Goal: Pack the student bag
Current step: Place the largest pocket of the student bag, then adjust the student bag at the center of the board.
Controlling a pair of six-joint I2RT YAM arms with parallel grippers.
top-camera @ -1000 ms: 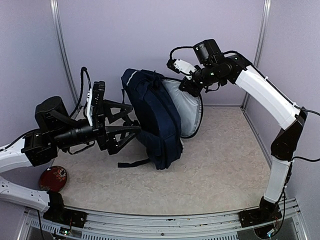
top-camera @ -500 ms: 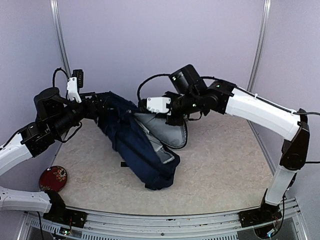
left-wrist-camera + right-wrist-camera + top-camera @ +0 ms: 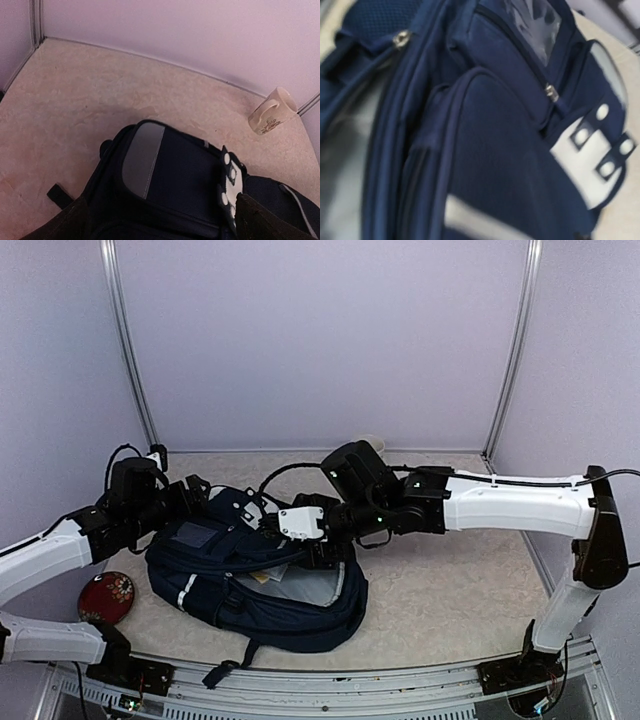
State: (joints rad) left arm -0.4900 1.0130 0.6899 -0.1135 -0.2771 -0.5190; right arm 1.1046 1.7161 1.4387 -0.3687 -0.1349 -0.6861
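One soft, bulky thing is to be handled here: the student bag [image 3: 228, 570], which is laid flat on the table [image 3: 440, 580] at the near left, its top end turned to the far left and its main compartment gaping to the right, so that the light grey lining [image 3: 305, 587] is shown. The fabric is judged limp and fairly light, with no frame; wherever it is lifted by one point it is expected to sag and fold, and the mouth is likely to fall shut unless it is held. A firm hold is best taken on the stitched rim of the opening, on a zip pull [image 3: 550, 91] or on the padded top by the grey patch [image 3: 142, 159]; the smooth panels are thought too slack to be pinched. The left gripper [image 3: 198, 498] is placed at the top end with its fingers spread, the bag below them. The right gripper [image 3: 318, 545] is lowered at the mouth, but whether it is apart or clamped on the rim cannot be told. A mug [image 3: 272, 111] is seen far off, and a red dish [image 3: 107, 597] at the near left
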